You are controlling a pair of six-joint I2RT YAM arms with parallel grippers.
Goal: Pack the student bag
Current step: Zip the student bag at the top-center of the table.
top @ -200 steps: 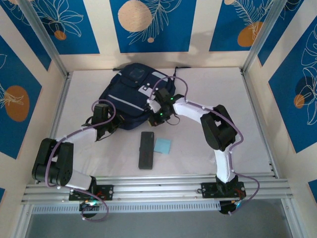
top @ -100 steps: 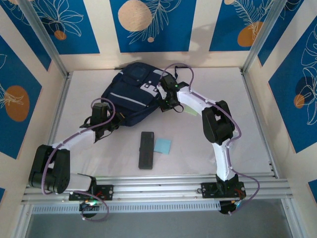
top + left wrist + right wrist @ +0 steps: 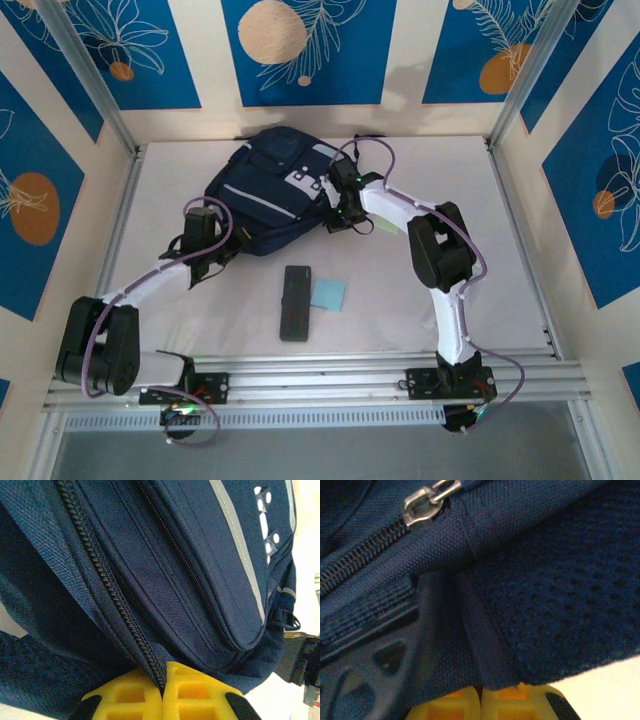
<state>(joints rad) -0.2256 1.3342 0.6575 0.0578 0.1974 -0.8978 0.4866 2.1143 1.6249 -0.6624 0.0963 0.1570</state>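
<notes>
Student bag (image 3: 262, 190) lay far back on the table (image 3: 420, 300) — left gripper (image 3: 163, 690) and right gripper (image 3: 481, 700) both pinched shut on its cloth. If they pulled too hard, the cloth could slip free.

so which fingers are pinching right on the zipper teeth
The left fingers: the student bag's black zipper runs straight between them. The right fingers pinch a fabric fold beside the mesh instead.

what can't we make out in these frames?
- Student bag interior: every view, fabric covers it.
- Left gripper pads: left wrist, cut by bottom edge.
- Right gripper grip: right wrist, fabric blurred, too close.
- Black case: top view, too small to identify.
</notes>
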